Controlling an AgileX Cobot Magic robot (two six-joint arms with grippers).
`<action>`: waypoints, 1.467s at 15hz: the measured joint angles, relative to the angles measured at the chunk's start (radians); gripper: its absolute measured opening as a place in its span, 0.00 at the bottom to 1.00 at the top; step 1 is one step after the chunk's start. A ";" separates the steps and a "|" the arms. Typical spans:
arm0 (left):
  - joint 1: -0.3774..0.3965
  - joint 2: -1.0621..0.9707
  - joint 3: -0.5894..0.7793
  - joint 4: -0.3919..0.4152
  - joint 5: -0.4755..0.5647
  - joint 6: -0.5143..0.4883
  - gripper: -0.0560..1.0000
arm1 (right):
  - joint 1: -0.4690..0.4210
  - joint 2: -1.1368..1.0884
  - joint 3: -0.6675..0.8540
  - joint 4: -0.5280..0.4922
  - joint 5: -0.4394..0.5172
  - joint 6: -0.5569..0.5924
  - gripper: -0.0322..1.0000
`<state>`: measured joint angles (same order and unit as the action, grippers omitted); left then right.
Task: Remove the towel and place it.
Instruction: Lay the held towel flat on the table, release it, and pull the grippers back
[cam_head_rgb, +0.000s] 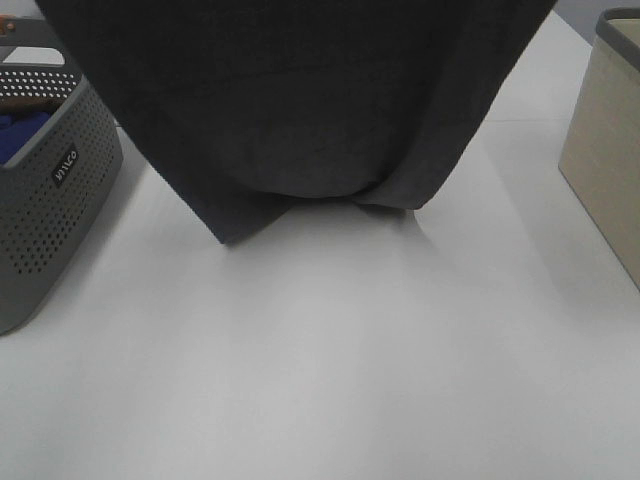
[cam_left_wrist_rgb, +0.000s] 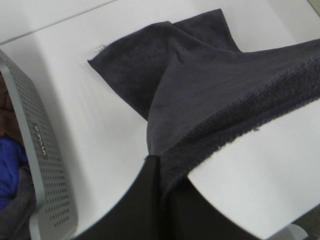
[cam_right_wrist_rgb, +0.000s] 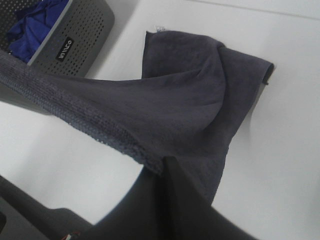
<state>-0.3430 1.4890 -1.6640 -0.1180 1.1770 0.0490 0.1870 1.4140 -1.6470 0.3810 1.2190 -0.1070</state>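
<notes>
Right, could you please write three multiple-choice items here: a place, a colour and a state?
1. In the high view, the grey perforated plastic basket stands: A) left of the charcoal-grey terry towel; B) right of it; C) on it.
2. The crumpled fabric inside it is: A) red; B) blue; C) yellow.
3. The towel is: A) folded inside the basket; B) gripped by both end effectors; C) rolled up.
1A: it sits at the left edge. 2B: blue shows inside. 3B: left end effector and right end effector each pinch its edge.
</notes>
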 joint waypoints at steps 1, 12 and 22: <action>-0.002 -0.051 0.064 -0.022 -0.002 0.019 0.05 | 0.003 -0.053 0.077 0.011 -0.001 0.002 0.04; -0.006 -0.426 0.641 -0.310 -0.027 0.100 0.05 | 0.009 -0.423 0.612 0.038 -0.005 0.043 0.04; 0.000 -0.427 1.004 -0.435 -0.030 0.100 0.05 | 0.008 -0.476 0.982 0.134 -0.010 0.077 0.04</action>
<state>-0.3430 1.0620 -0.6600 -0.5530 1.1470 0.1490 0.1950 0.9380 -0.6650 0.5150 1.2090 -0.0300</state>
